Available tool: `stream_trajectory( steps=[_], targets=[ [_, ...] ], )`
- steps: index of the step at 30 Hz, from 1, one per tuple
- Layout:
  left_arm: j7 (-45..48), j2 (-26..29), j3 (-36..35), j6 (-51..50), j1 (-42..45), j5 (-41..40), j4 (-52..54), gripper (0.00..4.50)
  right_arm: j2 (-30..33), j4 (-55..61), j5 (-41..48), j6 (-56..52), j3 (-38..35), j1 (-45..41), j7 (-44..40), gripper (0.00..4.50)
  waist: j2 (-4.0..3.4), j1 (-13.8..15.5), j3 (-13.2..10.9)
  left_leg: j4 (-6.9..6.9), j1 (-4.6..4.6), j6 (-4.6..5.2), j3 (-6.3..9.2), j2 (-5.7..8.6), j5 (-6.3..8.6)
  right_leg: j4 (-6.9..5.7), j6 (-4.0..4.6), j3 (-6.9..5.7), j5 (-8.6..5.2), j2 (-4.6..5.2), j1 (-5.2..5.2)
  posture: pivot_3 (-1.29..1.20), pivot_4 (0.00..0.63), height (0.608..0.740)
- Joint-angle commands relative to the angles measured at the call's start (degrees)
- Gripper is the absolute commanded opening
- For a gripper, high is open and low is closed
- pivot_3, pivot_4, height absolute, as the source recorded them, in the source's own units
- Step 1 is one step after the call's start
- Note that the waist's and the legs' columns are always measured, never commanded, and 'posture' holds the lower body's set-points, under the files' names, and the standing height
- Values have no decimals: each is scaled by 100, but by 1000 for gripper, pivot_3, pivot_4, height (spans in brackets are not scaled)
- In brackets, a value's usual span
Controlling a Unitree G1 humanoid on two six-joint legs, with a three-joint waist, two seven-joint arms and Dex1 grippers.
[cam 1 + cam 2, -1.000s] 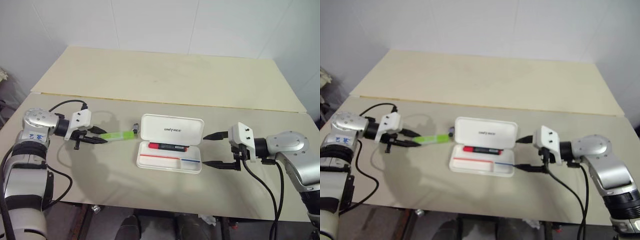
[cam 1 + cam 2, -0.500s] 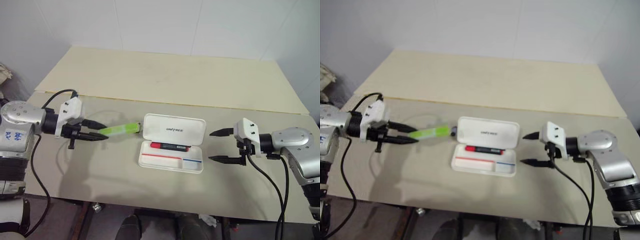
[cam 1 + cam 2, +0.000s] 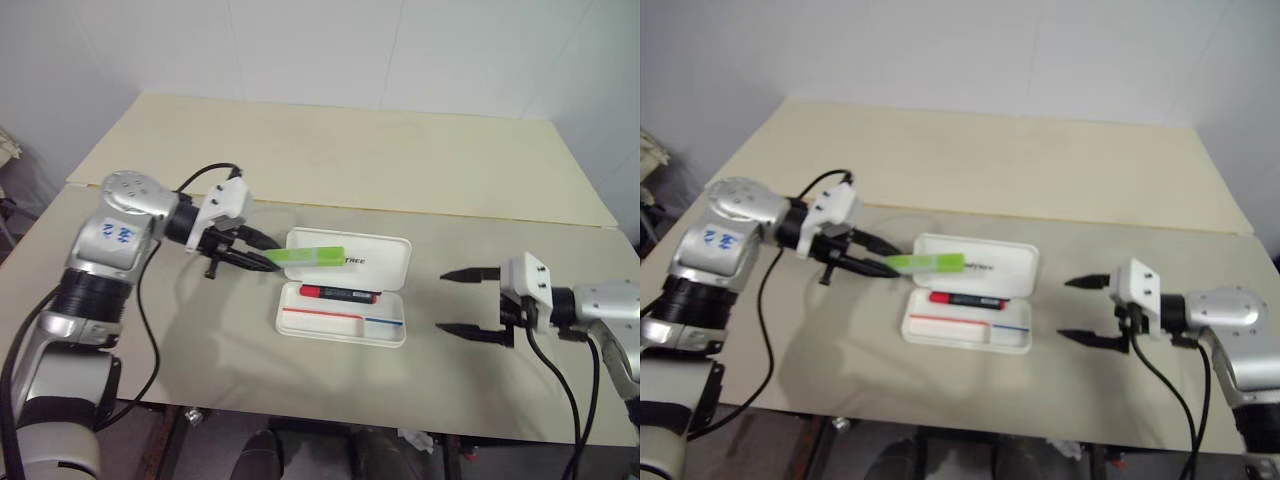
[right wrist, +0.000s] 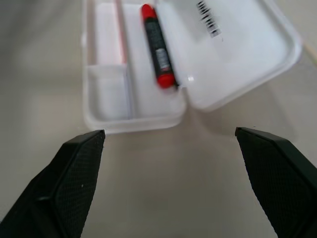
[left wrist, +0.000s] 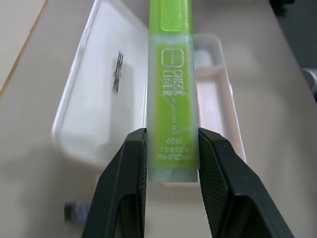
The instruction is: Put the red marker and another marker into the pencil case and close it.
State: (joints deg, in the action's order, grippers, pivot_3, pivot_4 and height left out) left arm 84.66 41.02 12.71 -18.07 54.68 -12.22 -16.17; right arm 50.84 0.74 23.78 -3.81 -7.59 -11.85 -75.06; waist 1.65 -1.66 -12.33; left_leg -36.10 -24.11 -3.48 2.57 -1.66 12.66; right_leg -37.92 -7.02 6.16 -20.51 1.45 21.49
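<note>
Right gripper (image 3: 468, 301): standing at the table's near right, its jaws gaping wide, gripping nothing.

Pencil case (image 3: 342, 321): white hard plastic, rounded corners, lying open; red marker (image 3: 339, 294), slim and part black, resting in its tray.

Left gripper (image 3: 262, 254): pinching the butt of the lime-green marker (image 3: 311, 257), flat and translucent, over the lid.

Step, as judged: carrying the second marker in. Next: lowering it beside the red one, releasing.

Table (image 3: 330, 150): matte beige, stretching behind.

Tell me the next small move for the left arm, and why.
Probably carry the lime-green highlighter slightly nearer and lower it into the tray of the open pencil case. The left end effector holds it above the lid, while the red marker already lies inside.
</note>
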Motion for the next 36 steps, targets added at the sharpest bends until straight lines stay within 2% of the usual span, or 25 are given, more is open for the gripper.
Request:
stream_trajectory(
  steps=[1, 8, 14, 22, 36],
  targets=[
    [128, -185, 217, 36, 134, 98, 35, 1069, 24, 275, 206, 195, -354, 282, -64, 4500, 0, -8, 0, -1, 0, 2, 0, 1, -1, 0, -3, 2, 2, 0, -1, 0, 150, 740],
    [84, -410, 593, -541, -38, 155, 466, 1069, 12, 579, 119, 121, -481, 681, 373, 4500, 0, -27, 0, -3, 4, 2, -2, -1, -3, -5, -5, 10, 3, -4, -1, 0, 150, 740],
    [-488, -252, 839, -1040, -422, 658, 931, 1069, -32, 824, 136, 62, -571, 990, 651, 4500, 0, -8, 0, -1, 4, 3, -2, 0, -3, -2, -6, 14, 4, -3, -2, 0, 150, 740],
    [-872, -315, 904, -1436, -761, 767, 1459, 1069, -107, 795, 77, 72, -431, 926, 761, 4500, -1, 1, 0, -5, 4, 4, -2, 1, -4, -3, -8, 14, 6, -2, -4, 0, 150, 740],
    [-926, -186, 1009, -1843, -1087, 658, 2300, 1069, -138, 808, 42, 78, -436, 941, 796, 4500, -1, 1, 0, -3, 4, 4, -2, 1, -4, -1, -8, 15, 5, -2, -5, 0, 150, 740]
  ],
)
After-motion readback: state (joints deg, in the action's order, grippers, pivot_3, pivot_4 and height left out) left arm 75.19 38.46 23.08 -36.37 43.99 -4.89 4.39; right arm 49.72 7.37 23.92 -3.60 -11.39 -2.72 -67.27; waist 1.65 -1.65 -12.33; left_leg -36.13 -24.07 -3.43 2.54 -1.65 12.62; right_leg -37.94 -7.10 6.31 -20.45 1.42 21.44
